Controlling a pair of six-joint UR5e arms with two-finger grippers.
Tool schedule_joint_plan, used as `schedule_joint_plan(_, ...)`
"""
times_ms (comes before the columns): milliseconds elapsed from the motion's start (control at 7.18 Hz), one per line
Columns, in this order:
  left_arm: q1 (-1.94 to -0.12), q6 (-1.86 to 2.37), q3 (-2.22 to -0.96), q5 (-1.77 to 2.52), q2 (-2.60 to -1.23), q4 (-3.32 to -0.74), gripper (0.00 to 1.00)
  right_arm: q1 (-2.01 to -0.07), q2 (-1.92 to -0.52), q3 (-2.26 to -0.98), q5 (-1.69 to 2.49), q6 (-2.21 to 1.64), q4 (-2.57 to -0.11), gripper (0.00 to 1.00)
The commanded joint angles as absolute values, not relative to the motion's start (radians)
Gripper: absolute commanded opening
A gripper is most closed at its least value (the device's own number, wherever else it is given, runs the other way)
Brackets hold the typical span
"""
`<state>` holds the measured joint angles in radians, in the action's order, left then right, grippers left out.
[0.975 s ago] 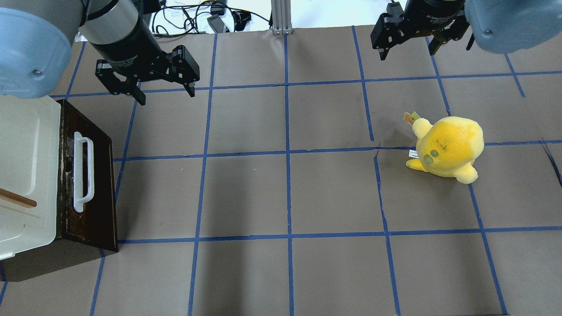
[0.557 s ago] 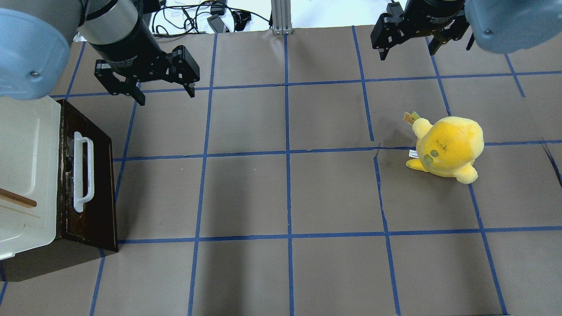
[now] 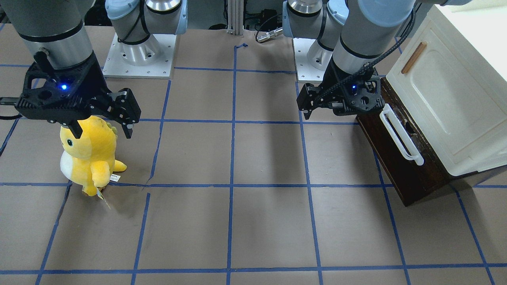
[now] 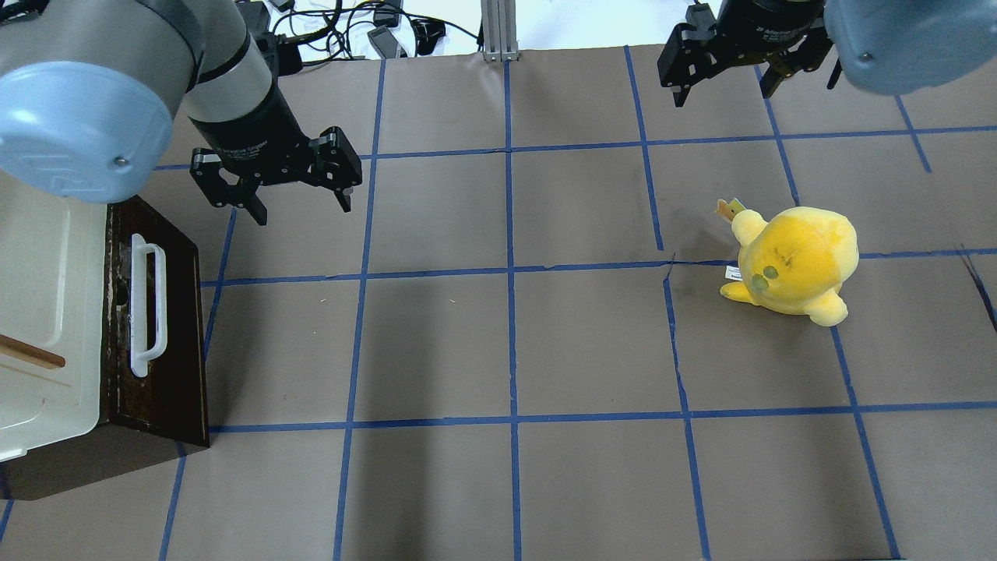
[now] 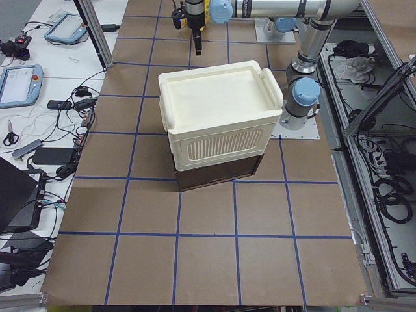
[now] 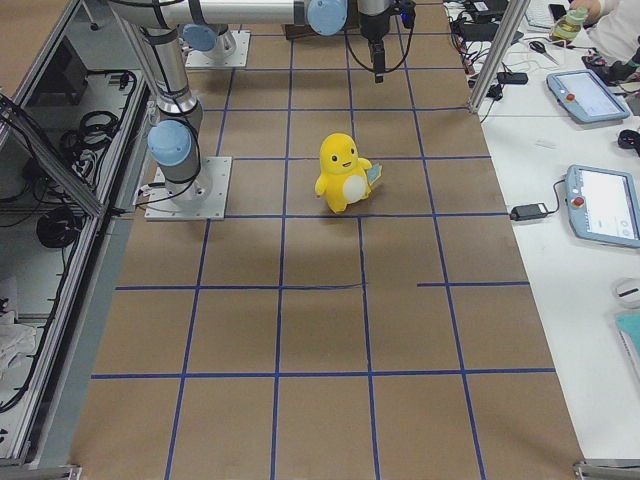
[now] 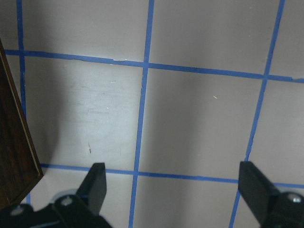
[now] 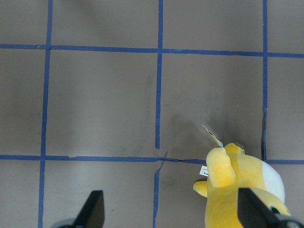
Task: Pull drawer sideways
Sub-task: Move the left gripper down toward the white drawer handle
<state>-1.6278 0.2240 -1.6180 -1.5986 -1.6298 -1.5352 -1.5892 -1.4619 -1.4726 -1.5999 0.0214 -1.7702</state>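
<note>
Left jaws hang spread near the drawer (image 4: 181, 343)

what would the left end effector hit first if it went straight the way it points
Probably the bare table, beside the drawer corner: the left end effector points down at it.

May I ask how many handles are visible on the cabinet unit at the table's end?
2. A white bar handle runs along the dark drawer front, and a small wooden handle sits on the cream door above it. Other faces are hidden.
</note>
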Motion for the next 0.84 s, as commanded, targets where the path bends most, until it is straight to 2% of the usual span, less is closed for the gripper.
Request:
schedule_joint_plan(0,-1.628,0.279,-1.658,-1.705,-1.66,-1.535,1.0,-1.589,-1.462,-1.473,-1.6,0.021,-1.77,1.0)
schedule_joint_plan(139,-1.628,0.285,-1.666,-1.776,-1.663,-1.549,1.0,-1.589,-1.462,-1.473,-1.6,0.021,-1.77,1.0)
schedule_joint_plan(418,-1.608,0.362,-1.768,-1.878,-1.73,-1.536,1.0,-1.589,-1.462,-1.473,-1.6,0.021,-1.77,1.0)
schedule_joint_plan(697,-1.608,0.377,-1.79,-1.998,-1.785,-1.539,1.0,-1.589,-1.462,-1.473,-1.6,0.021,-1.77,1.0)
